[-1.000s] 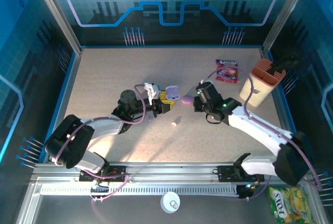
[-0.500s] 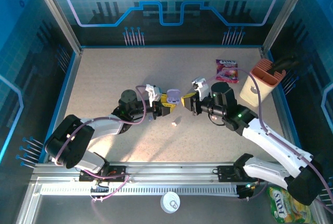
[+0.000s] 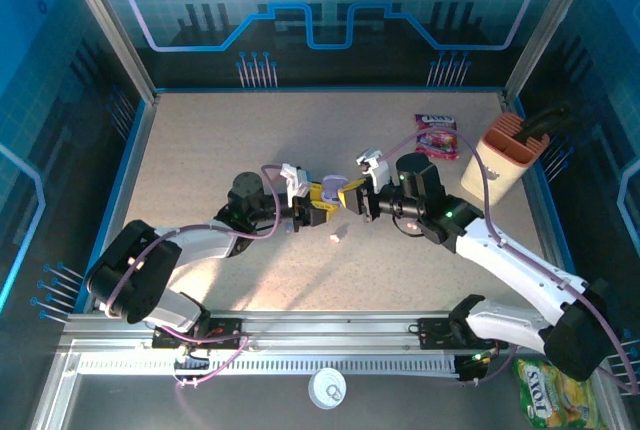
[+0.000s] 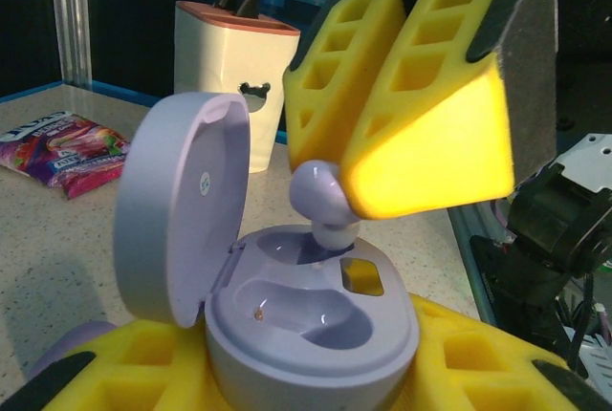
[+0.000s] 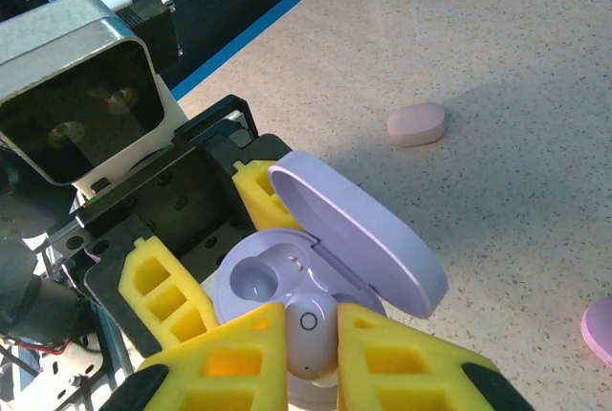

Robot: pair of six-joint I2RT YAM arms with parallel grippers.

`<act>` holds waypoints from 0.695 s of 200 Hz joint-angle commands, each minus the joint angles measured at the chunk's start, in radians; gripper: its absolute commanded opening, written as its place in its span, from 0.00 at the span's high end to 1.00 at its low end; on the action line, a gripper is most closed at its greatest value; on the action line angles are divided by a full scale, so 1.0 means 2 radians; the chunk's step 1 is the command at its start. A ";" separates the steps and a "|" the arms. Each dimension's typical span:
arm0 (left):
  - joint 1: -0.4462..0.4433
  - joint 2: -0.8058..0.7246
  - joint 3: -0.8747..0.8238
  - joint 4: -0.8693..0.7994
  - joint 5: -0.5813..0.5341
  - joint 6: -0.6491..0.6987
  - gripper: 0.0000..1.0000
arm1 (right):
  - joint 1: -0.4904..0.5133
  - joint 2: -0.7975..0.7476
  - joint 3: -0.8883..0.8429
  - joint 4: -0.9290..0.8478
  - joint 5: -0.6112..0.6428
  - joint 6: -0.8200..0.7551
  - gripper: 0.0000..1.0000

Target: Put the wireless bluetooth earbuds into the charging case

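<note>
Nearest, a loose pinkish earbud lies on the counter. Just beyond it, the left tool is clamped around the lilac charging case, whose lid stands open. The right tool pinches a lilac earbud tightly, its lower end at the mouth of one well. Far right stand a candy packet and a beige holder.

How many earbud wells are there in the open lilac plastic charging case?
2. One well is empty; the other well lies under the lilac plastic earbud pinched by the right gripper. None seems hidden.
</note>
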 commanded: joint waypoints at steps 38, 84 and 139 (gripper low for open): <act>0.001 -0.008 0.008 0.018 0.015 -0.007 0.63 | 0.003 0.017 0.014 0.007 -0.014 -0.009 0.85; 0.003 -0.006 0.005 0.043 -0.001 -0.019 0.62 | 0.002 0.003 0.011 0.006 -0.002 0.003 0.60; 0.026 0.002 -0.017 0.104 -0.042 -0.045 0.63 | -0.015 -0.031 0.008 0.036 -0.003 0.049 0.46</act>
